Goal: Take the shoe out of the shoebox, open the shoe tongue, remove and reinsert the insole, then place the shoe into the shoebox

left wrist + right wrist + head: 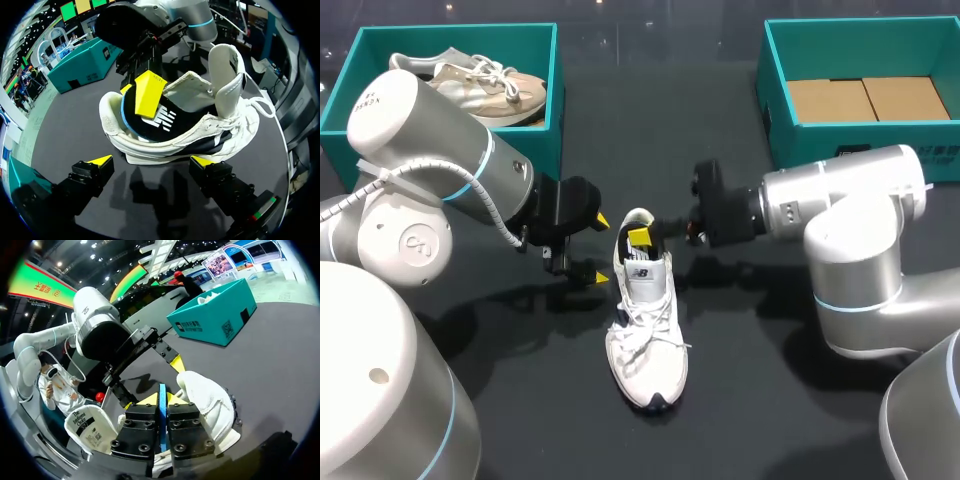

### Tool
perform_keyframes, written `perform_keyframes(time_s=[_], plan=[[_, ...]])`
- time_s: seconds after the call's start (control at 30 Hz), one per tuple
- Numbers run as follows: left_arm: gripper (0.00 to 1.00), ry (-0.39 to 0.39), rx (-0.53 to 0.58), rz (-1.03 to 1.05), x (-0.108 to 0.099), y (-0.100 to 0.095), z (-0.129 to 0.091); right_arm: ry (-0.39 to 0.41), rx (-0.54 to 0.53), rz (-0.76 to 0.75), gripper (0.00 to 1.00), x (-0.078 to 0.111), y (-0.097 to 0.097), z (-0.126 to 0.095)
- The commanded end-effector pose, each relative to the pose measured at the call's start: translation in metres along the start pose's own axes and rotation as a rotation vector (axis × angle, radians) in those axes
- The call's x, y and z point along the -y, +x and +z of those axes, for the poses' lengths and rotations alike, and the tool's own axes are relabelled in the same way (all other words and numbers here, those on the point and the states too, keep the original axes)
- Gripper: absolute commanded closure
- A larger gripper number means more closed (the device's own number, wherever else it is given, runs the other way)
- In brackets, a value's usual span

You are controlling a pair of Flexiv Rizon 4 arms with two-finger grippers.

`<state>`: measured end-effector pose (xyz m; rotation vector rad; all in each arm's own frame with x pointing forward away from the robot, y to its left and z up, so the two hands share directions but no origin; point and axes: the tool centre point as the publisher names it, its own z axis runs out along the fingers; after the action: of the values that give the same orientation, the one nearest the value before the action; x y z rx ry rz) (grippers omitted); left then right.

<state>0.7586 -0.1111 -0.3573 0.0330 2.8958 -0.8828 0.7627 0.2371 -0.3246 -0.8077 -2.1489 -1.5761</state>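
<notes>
Boxes of teal stand at the far corners of the dark tabletop [760,400] in the head view: the left box [556,90] holds a beige shoe [480,85], the right box [775,110] shows only its cardboard floor. Nearer, between them and clear of both, the white shoe [645,330] stands on its sole. The left pincer [603,249] hangs released just beside its heel; the right pincer [640,236] reaches into the heel opening, its fingers largely hidden. In the left wrist view the tongue [225,75] stands pulled up over the black, blue-edged insole [160,122]. In the right wrist view the right pincer is clenched on the insole's blue edge, and its own fingers block the shoe's inside.
</notes>
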Motion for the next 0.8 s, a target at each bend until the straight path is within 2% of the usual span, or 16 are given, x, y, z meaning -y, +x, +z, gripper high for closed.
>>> perform_keyframes(time_s=[0.03,0.3,0.5,0.53,0.6,0.63,0.7,0.8], plan=[[0.0,0.001,0.002,0.001,-0.001,0.001,0.0,0.036,0.022,0.026,1.0,0.01,0.004,0.006],[0.0,0.001,0.002,0.001,-0.001,0.001,0.0,0.072,0.054,0.087,1.0,0.036,0.018,0.0],[0.0,0.001,0.002,0.001,-0.001,0.001,0.0,0.062,0.061,0.073,1.0,0.037,0.024,-0.001],[0.0,0.001,0.002,0.001,-0.001,0.001,0.0,0.054,0.06,0.061,0.84,0.034,0.024,-0.001],[0.0,0.001,0.002,0.001,-0.001,0.001,0.0,0.039,0.062,0.029,0.68,0.026,0.024,-0.002],[0.0,0.001,0.002,0.001,-0.001,0.001,0.0,0.03,0.06,0.015,0.56,0.022,0.025,-0.002],[0.0,0.001,0.002,0.001,-0.001,0.001,0.0,0.022,0.06,-0.015,0.53,0.016,0.026,-0.003],[0.0,0.001,0.002,0.001,-0.001,0.001,0.0,0.015,0.057,-0.055,0.53,0.005,0.026,-0.003]])
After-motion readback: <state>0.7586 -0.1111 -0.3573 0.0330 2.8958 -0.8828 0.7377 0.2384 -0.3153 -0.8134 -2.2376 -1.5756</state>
